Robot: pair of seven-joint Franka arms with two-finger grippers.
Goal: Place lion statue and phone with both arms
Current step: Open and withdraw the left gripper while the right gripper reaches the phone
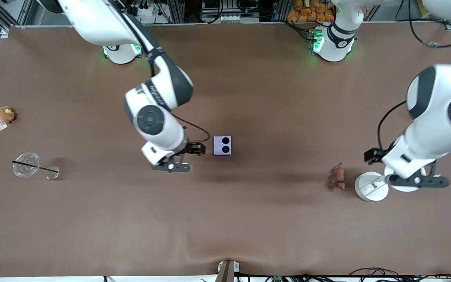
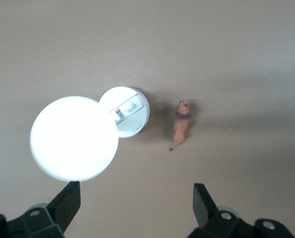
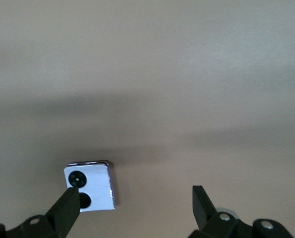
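- Brown desk (image 1: 249,219), both my arms out over it, nothing in either hand.
- Right gripper (image 1: 172,166) up in the air over bare desk, just beside the phone (image 1: 222,145), on the side toward the right arm's end. Jaws spread wide, empty; the right wrist view shows both fingertips (image 3: 68,208) apart with the phone (image 3: 90,188) low by one of them, not between them.
- Phone lies flat, pale lavender, nearly square, two black camera circles face up. About mid-desk, well apart from the lion statue (image 1: 338,177).
- Left gripper (image 1: 419,181) hovers over two white discs near the left arm's end. Jaws wide open, holding nothing; fingertips (image 2: 68,203) dark and well separated in the left wrist view.
- Lion statue rests on the desk, reddish-brown, thin tail, just beside the labelled white disc (image 1: 371,187), on that disc's side toward the phone. Not touching it as far as I can tell. In the left wrist view the lion (image 2: 181,124) sits clear of my jaws.
- Second white disc (image 2: 74,138), plain and brightly lit, overlaps the labelled one (image 2: 130,111) in the wrist view; mostly hidden under my gripper from the front.
- Toward the right arm's end: a round brown plush toy (image 1: 4,114) with a tag, and nearer the front camera a clear cup (image 1: 26,165) on its side with a dark straw (image 1: 33,166) across it.
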